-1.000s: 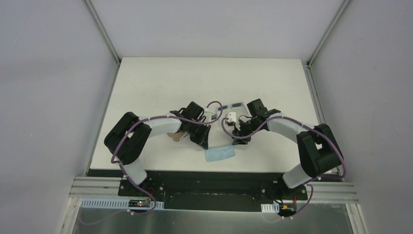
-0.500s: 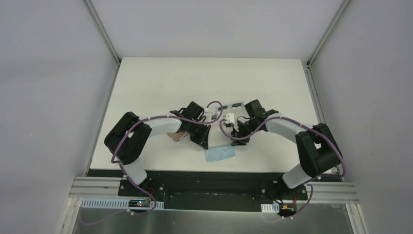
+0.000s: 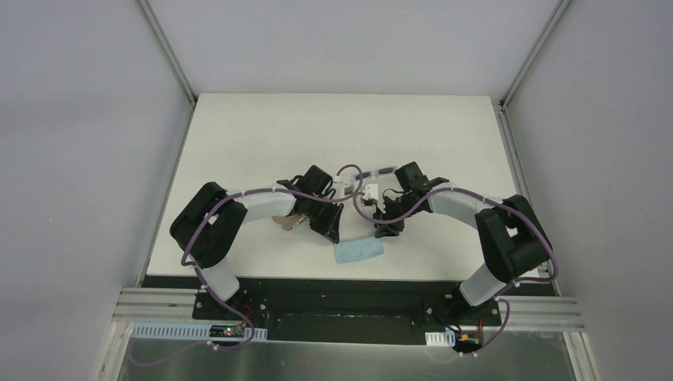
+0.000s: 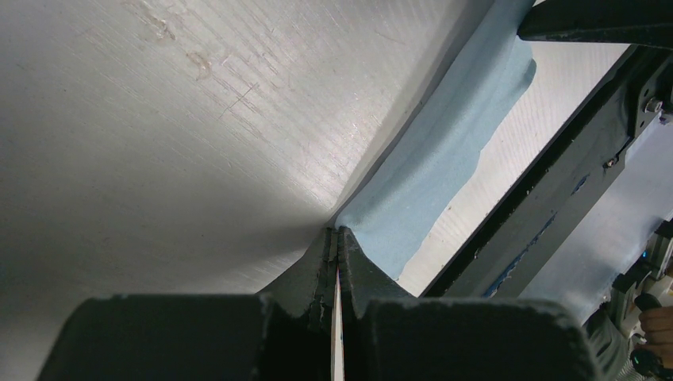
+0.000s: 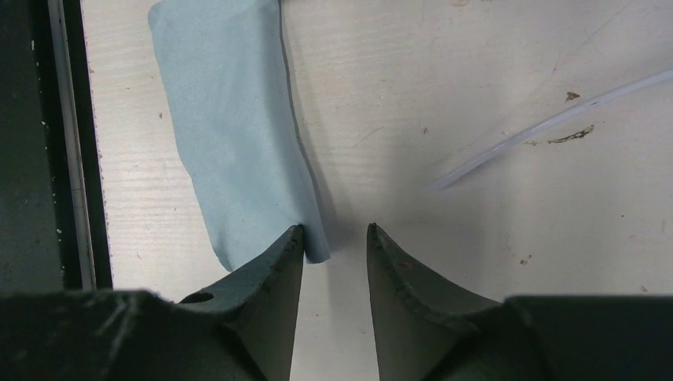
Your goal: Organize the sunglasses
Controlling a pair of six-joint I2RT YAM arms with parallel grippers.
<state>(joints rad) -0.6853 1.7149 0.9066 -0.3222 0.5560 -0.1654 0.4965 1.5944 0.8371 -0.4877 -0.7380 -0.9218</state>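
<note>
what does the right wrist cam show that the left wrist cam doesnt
Only the right wrist view: the right end effector, open, its tips at a corner of the light blue cloth, and one slim white temple arm of the sunglasses lying on the table.
Only the left wrist view: the left end effector, shut on a corner of the light blue cloth.
Both: the cloth, the white table and the dark strip along its near edge.

Black joints (image 3: 208,222), white links (image 3: 262,208); purple cables (image 3: 347,168), dark wedge fingers (image 5: 270,294)
</note>
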